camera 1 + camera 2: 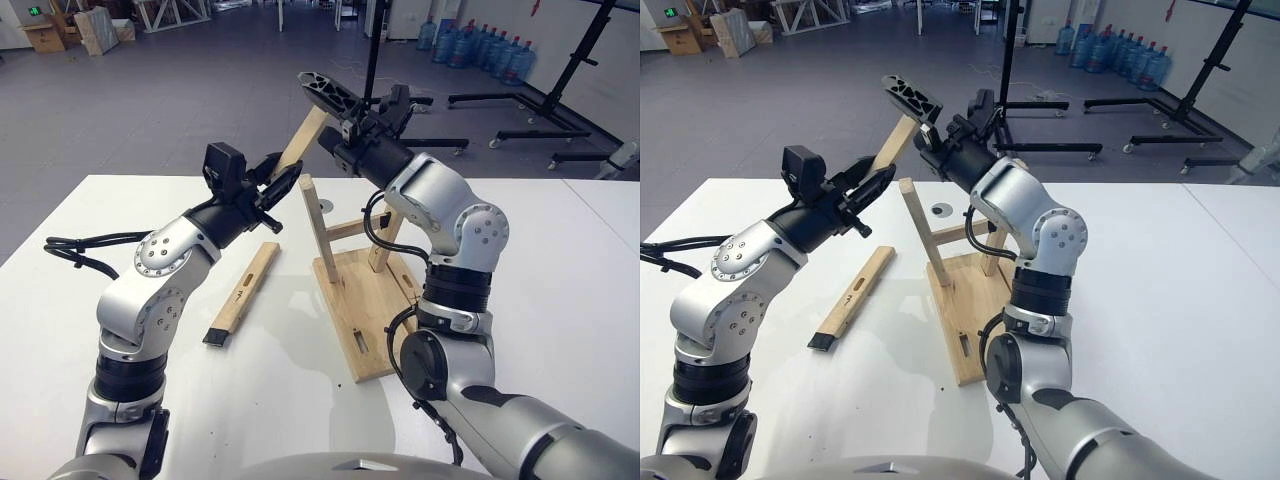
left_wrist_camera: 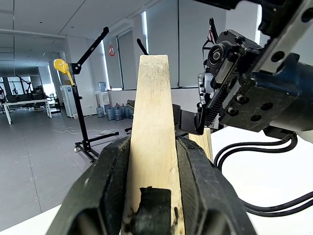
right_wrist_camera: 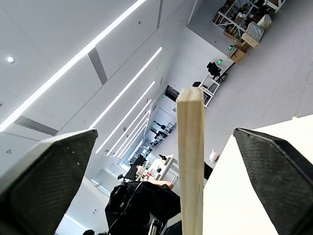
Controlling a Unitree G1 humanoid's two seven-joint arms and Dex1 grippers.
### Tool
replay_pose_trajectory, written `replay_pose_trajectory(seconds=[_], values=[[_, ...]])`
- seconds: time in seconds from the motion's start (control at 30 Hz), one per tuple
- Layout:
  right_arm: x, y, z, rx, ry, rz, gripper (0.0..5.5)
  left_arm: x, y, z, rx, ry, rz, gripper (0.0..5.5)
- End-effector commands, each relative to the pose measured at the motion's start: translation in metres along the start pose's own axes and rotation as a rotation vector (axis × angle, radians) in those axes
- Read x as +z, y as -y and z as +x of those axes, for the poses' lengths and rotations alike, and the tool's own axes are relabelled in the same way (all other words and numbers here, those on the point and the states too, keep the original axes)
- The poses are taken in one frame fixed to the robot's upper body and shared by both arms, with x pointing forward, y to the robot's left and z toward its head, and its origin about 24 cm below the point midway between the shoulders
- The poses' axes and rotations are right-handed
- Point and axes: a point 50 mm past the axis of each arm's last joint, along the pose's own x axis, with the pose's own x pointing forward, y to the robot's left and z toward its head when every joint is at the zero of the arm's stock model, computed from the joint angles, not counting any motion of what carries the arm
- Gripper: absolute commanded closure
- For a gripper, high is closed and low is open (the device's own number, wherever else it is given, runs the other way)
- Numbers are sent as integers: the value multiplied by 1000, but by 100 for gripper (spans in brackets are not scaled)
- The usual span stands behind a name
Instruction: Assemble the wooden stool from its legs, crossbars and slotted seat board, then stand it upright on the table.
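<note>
While the left gripper (image 1: 275,185) clamps a wooden leg (image 1: 305,135) at upper centre, the right gripper (image 1: 360,100) spreads wide around its tip.

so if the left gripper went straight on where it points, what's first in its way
Likely the right gripper: the left gripper, shut on a leg, points along it toward the right one, open around the leg's far end. Depth is unclear.

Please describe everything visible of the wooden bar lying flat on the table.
The wooden bar is a flat strip of pale wood with a narrow slot near its middle and a dark tip at its near end. It lies on the white table, left of the seat board and apart from it. Only the table touches it.
</note>
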Motion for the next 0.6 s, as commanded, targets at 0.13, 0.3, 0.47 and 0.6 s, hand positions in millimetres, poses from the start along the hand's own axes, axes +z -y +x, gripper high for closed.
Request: replay_pose_trajectory(seconds=[0.13, 0.3, 0.47, 0.6], values=[[2, -4, 6, -12, 16, -9, 89, 2, 1, 2, -7, 0, 21, 422], [1, -1, 7, -26, 18, -4, 168, 1, 1, 2, -7, 1, 28, 422], [4, -1, 5, -28, 38, 1, 257, -1, 1, 1, -9, 1, 30, 422], [3, 0, 5, -32, 37, -2, 324, -1, 1, 2, -13, 2, 32, 422]])
